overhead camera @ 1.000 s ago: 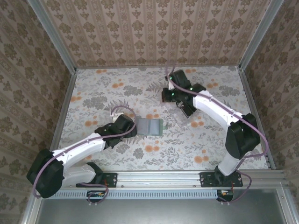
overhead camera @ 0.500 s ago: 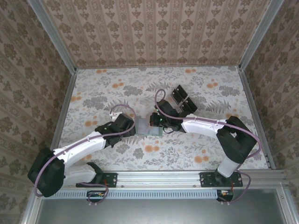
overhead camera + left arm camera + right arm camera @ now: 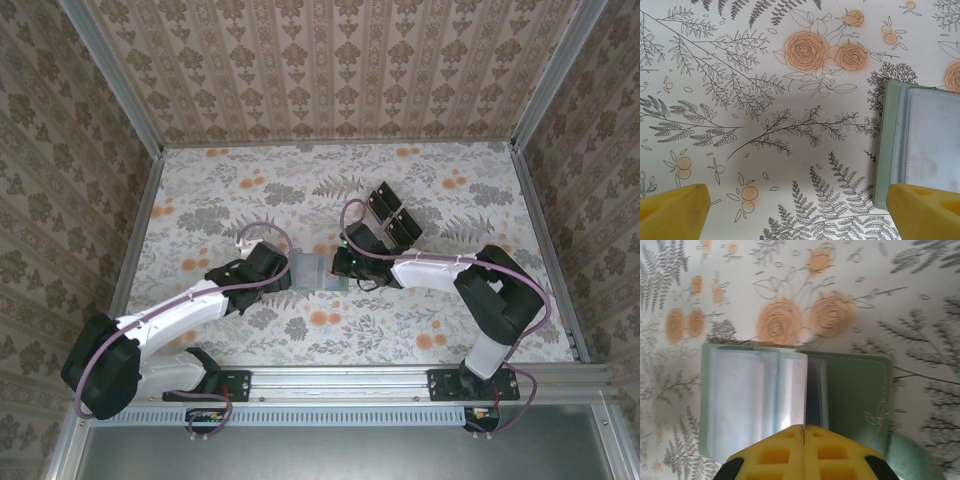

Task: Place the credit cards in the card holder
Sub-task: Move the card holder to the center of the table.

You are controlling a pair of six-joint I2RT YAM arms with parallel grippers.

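The dull-green card holder (image 3: 318,272) lies open on the flowered table, its cover (image 3: 855,390) folded out to the right with a faint mark. Pale leaves or cards (image 3: 935,140) lie flat on its other half. My right gripper (image 3: 804,427) is shut on a thin pale credit card (image 3: 801,390) held edge-on, standing upright over the holder's middle. In the top view the right gripper (image 3: 345,265) sits at the holder's right end. My left gripper (image 3: 799,200) is open just left of the holder (image 3: 885,145), one fingertip over its near corner; it shows in the top view too (image 3: 288,272).
A clear tray with black blocks (image 3: 393,215) sits behind and right of the holder. Patterned walls close in the table on three sides. A metal rail (image 3: 340,380) runs along the near edge by the arm bases.
My right gripper came from the clear tray at the back down and left to the holder. It now holds the card over the holder. The left arm has barely moved.
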